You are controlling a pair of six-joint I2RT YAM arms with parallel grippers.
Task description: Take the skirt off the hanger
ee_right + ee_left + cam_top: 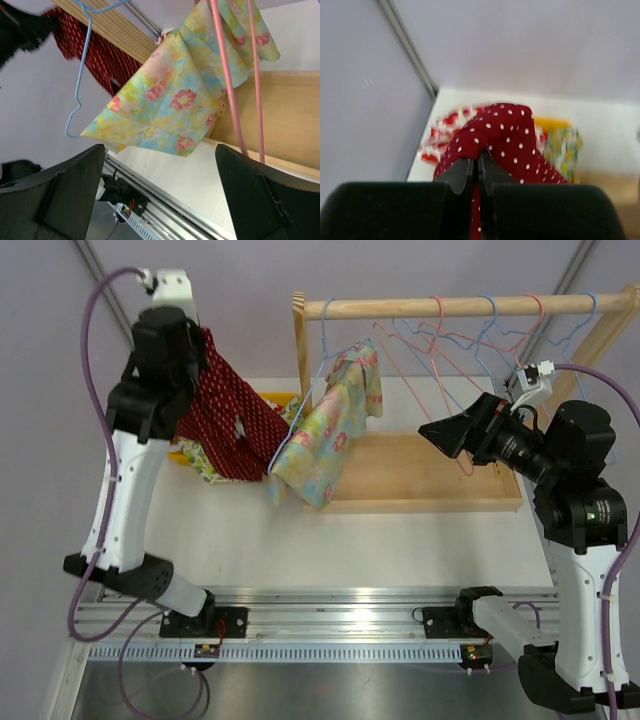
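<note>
Apparently the red dotted skirt (pixel 222 410) is held clear of the rail (pixel 450 307) at ten o'clock in the top view, is pinched by the left gripper (pixel 479 162) in the left wrist view, and, with the right gripper (pixel 165 195) shown wide and empty in the right wrist view, only setting-down is judged left.

No legible text, label, brand, number or sign to be read in any view, only white dots printed on the red dotted garment (pixel 225 418) at upper left and pink flowers on the floral garment (pixel 330 430) at centre.
</note>
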